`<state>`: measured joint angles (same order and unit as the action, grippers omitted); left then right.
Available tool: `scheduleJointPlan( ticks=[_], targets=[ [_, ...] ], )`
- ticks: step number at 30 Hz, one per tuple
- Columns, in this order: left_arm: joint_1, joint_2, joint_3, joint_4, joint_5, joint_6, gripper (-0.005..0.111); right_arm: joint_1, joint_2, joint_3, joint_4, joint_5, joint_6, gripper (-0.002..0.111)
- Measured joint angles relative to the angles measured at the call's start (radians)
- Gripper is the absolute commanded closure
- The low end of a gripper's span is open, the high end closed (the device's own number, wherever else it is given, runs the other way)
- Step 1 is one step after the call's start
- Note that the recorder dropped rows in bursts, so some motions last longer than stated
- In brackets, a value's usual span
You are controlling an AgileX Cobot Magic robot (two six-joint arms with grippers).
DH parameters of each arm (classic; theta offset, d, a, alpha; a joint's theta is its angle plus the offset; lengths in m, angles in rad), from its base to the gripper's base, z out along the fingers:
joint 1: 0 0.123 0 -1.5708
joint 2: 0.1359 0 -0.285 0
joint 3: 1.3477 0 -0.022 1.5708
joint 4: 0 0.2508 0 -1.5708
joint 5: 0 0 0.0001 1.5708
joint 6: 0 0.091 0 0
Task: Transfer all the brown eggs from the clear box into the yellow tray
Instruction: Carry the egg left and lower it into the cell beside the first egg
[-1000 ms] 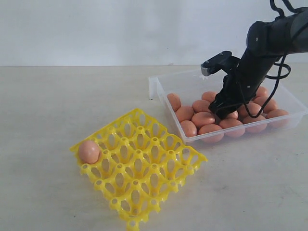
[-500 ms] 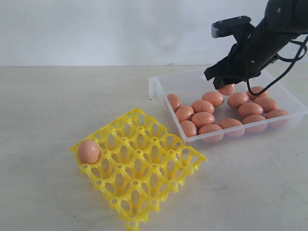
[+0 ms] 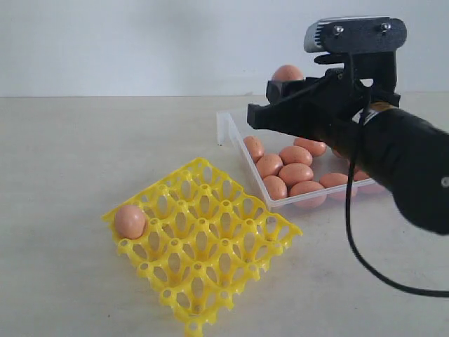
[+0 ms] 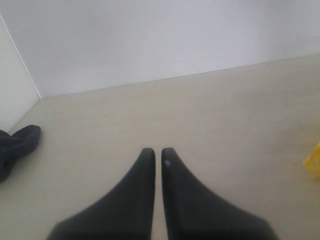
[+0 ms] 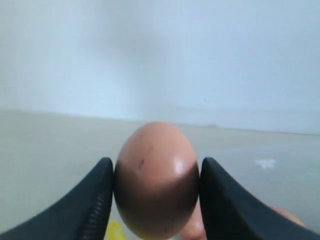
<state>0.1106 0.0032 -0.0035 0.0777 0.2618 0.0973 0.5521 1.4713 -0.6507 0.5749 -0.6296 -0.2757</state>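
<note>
My right gripper is shut on one brown egg, held in the air above the clear box's near-left corner. In the right wrist view that egg sits squeezed between both fingers. The clear box holds several more brown eggs; my arm hides its right part. One brown egg rests in the left corner cup of the yellow tray. My left gripper is shut and empty over bare table, with a tray corner at the view's edge.
The beige table runs to a white wall behind. A black cable hangs from my right arm and runs out of view at the right. A dark object lies near the wall corner in the left wrist view.
My right gripper has risen out of the clear box with an egg in its jaws and swung left, toward the box's near-left corner. The eggs left in the box stay put.
</note>
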Motion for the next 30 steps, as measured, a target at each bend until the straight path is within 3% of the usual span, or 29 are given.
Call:
scheduleJointPlan(
  ticks=[6, 8, 13, 16, 19, 30],
  targets=[
    [0.000, 0.000, 0.000, 0.000, 0.000, 0.000, 0.103, 0.056, 0.077, -0.014, -0.169, -0.195, 0.661, 0.109],
    [0.000, 0.000, 0.000, 0.000, 0.000, 0.000, 0.103, 0.031, 0.131, -0.051, -0.335, -0.206, 0.892, 0.109],
    [0.000, 0.000, 0.000, 0.000, 0.000, 0.000, 0.103, -0.072, 0.291, -0.187, -0.972, -0.358, 1.416, 0.109],
    [0.000, 0.000, 0.000, 0.000, 0.000, 0.000, 0.103, -0.118, 0.359, -0.265, -1.199, -0.469, 1.561, 0.109],
    [0.000, 0.000, 0.000, 0.000, 0.000, 0.000, 0.103, -0.141, 0.383, -0.317, -1.305, -0.498, 1.616, 0.109],
    [0.000, 0.000, 0.000, 0.000, 0.000, 0.000, 0.103, -0.146, 0.385, -0.335, -1.677, -0.526, 1.630, 0.109]
  ],
)
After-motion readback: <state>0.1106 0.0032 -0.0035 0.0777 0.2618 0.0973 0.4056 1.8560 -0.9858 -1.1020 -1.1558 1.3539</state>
